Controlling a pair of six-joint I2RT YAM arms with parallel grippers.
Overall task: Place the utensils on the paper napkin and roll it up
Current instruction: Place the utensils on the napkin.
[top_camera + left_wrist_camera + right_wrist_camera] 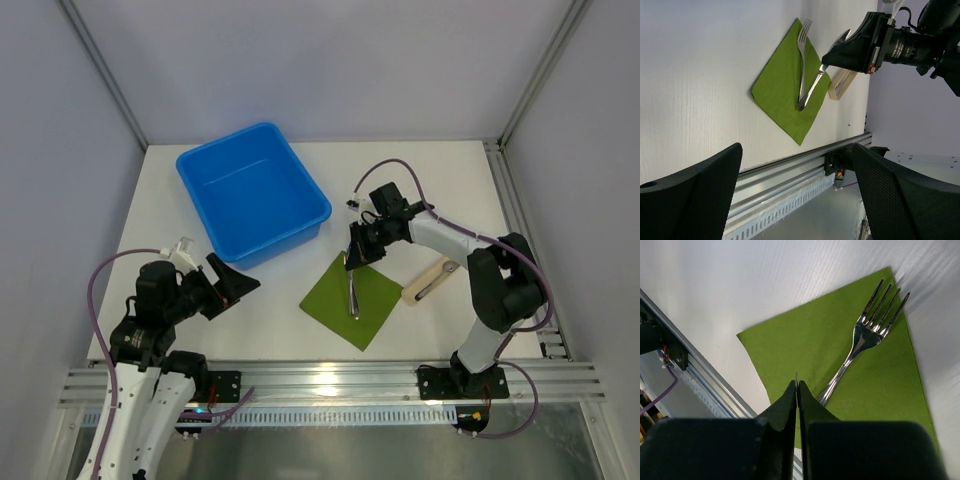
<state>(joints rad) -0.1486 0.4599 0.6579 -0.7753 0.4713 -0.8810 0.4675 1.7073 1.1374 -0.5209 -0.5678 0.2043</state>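
Setting the 2nd utensil down on the napkin w/ the R arm. My right gripper (358,250) is clenched on a slim silver piece (812,87), held near its middle. Its low end looks to touch the green paper napkin (350,305) next to the fork's handle tip. The fork (862,337) lies flat on the napkin, tines toward the far corner. Napkin sits right of centre, near the front rail (330,378). My left gripper (228,283) hangs released, jaws wide, well left of the napkin, holding nothing.

Step, my read: placing phase, roll not started. Next I'd lower the held piece flat alongside the fork, let go, then back off w/o dragging the paper. The beige holder (430,280) just right of the napkin has a dark slim thing (437,282) in it, maybe another utensil, can't tell.

Views: L wrist cam shows the held piece full length, tilted, making a V w/ the fork. R wrist cam gives only a thin sliver btwn the shut fingers (782,410), but shows the tines sharp. Only the top cam shows the blue bin (252,192), far left of the napkin. Knife or spoon, can't tell.
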